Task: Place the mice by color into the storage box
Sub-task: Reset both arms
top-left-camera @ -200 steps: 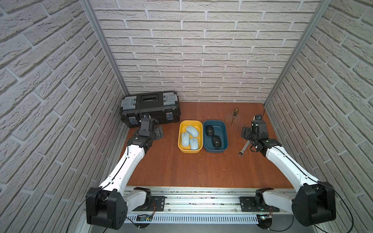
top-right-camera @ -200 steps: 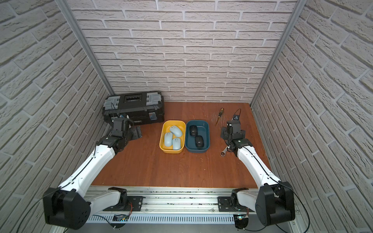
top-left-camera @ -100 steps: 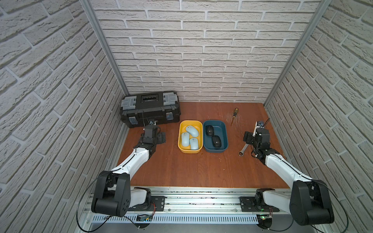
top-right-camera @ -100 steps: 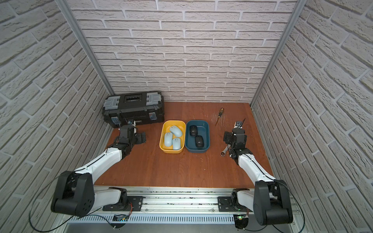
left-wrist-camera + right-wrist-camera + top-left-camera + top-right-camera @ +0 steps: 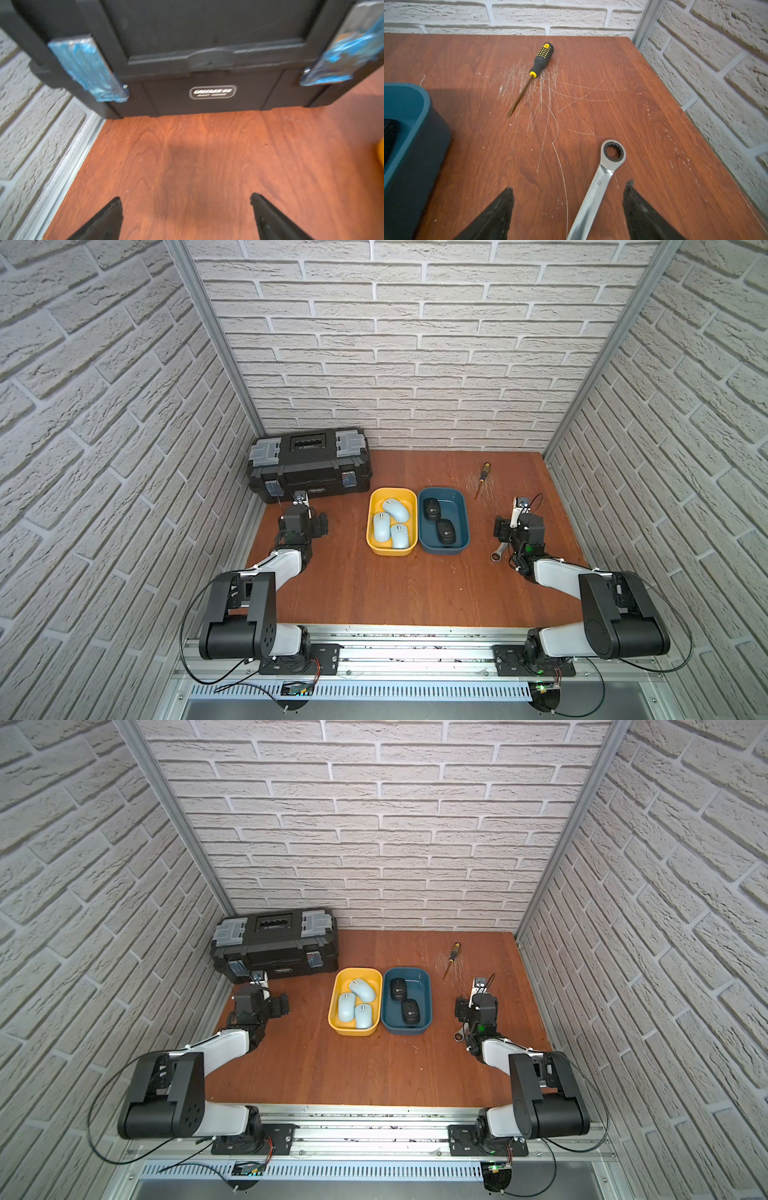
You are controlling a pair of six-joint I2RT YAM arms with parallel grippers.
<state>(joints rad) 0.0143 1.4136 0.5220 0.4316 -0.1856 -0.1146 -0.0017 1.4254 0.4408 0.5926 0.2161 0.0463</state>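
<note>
Only the right wrist view showed the "19" stamped on the wrench, lying between the spread jaws of the empty right pincer; the left wrist view showed the toolbox label, too blurred to read, beyond the open, empty left pincer. Both top views showed three blue mice in the yellow tray, lengthwise toward the toolbox's wall, and two black mice in the adjoining blue tray.
</note>
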